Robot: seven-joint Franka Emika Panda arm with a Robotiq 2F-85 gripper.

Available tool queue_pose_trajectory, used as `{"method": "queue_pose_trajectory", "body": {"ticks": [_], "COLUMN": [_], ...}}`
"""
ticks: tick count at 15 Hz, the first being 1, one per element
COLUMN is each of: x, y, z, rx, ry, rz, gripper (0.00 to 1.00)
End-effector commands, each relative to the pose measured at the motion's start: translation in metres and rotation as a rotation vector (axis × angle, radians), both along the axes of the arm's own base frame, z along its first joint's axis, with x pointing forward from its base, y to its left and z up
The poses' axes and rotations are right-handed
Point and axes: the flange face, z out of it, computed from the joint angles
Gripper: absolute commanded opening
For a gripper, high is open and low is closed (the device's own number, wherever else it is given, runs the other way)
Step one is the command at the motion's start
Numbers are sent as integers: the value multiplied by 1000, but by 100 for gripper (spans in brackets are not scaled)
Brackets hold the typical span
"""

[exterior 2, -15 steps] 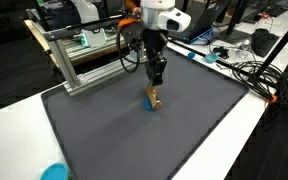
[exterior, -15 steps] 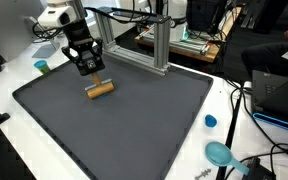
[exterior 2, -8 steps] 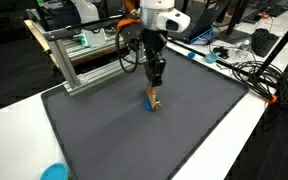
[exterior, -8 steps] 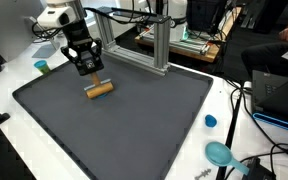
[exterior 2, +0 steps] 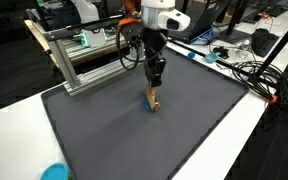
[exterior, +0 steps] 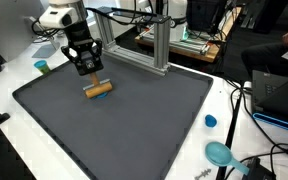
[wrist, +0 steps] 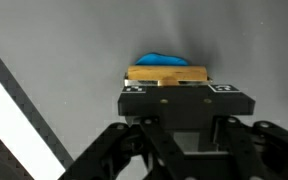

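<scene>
Black two-finger gripper [wrist: 170,90]: jaws pressed in, pinching a tan wooden cylinder with a blue lump under it. In an exterior view the cylinder is over the dark grey rectangular mat [exterior: 134,125], 11 o'clock sector. A silver aluminium frame [exterior: 160,45] stands beyond at 12 o'clock.

Dark grey mat [exterior: 134,125], aluminium frame [exterior: 164,48], small blue cup [exterior: 211,121], teal bowl [exterior: 220,153]

Gripper [exterior: 89,75], blk: jaws closed on upright handle of wood cylinder [exterior: 101,89], which lies on dk grey mat [exterior: 134,125]. Alu frame [exterior: 160,45] behind. Teal cup [exterior: 42,67] nr mat's far corner. Blue cap [exterior: 211,121] on white table [exterior: 220,98].
</scene>
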Motion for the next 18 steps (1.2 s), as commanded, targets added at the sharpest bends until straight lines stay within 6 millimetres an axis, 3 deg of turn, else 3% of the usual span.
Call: {"method": "queue_pose_trajectory", "body": {"ticks": [1, 9, 18], "x": [-9, -15, 10], "y": [-10, 1, -8], "z": [-32, -40, -41], "rx": [-93, -116, -78], "ry": [-23, 30, 222], "rz": [2, -14, 13], "gripper": [23, 23, 23]}}
